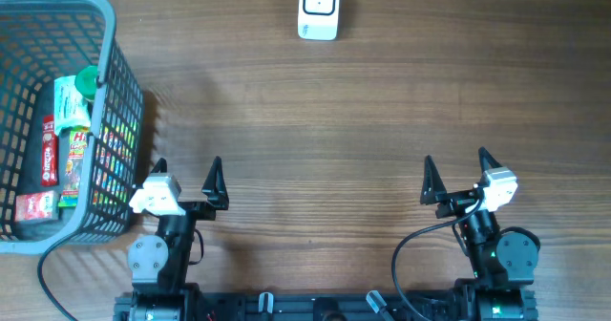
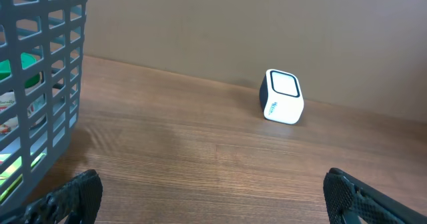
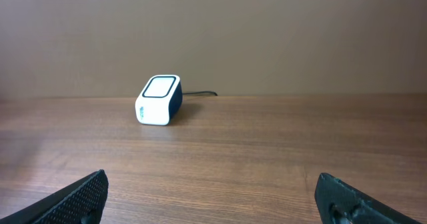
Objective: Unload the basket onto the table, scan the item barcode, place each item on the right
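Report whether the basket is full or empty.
Partly full. The basket holds several packets and a green-capped bottle spread along its length; the rest of its floor shows bare.

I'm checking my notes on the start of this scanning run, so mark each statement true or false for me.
1. The basket contains several packaged items. True.
2. The left gripper holds a package. False: it is open and empty, beside the basket.
3. The scanner sits inside the basket. False: it stands on the table at the far edge, well apart from the basket.
4. The right gripper is open with nothing between its fingers. True.
5. The basket is on the right arm's side. False: it is on the left arm's side.
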